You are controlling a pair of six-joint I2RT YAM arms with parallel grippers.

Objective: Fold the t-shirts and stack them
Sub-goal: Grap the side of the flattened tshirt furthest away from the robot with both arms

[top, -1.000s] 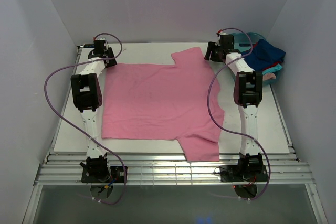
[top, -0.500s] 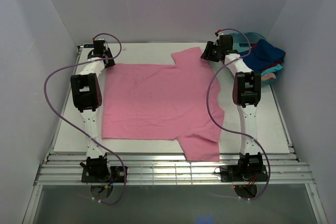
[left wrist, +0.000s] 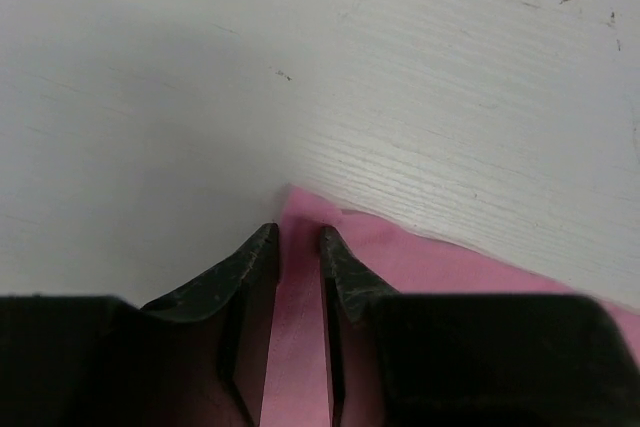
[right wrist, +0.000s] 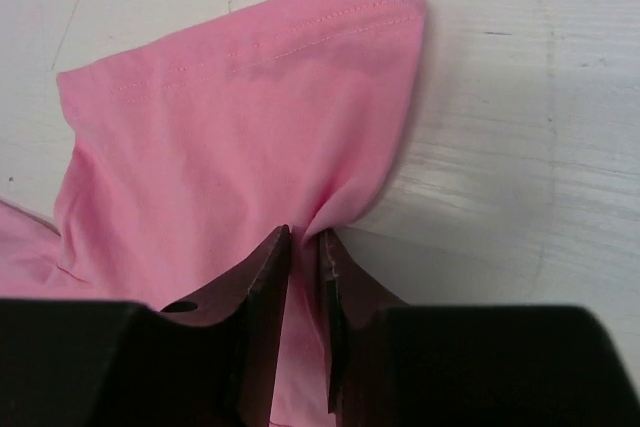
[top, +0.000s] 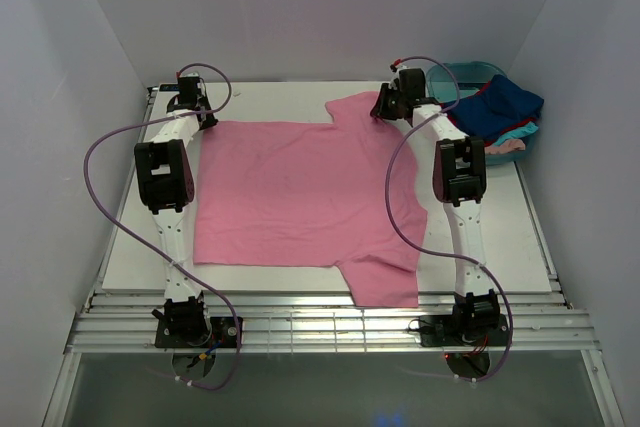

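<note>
Open table (top: 280, 97) borders the spread pink t-shirt (top: 300, 192); the heaped teal tub (top: 462, 69) crowds the far right corner.

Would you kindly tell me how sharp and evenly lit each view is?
Top view: even, diffuse light, sharp. Left wrist: a soft shadow darkens the table at left. Right wrist: stitching on the shirt is crisp, the fingers dark and soft.

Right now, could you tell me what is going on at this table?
The robot is working on a pink t-shirt spread flat on the table. The right gripper pinches its far sleeve; the left gripper straddles the far left corner, grip unclear. More shirts sit heaped in a teal tub, far right.
</note>
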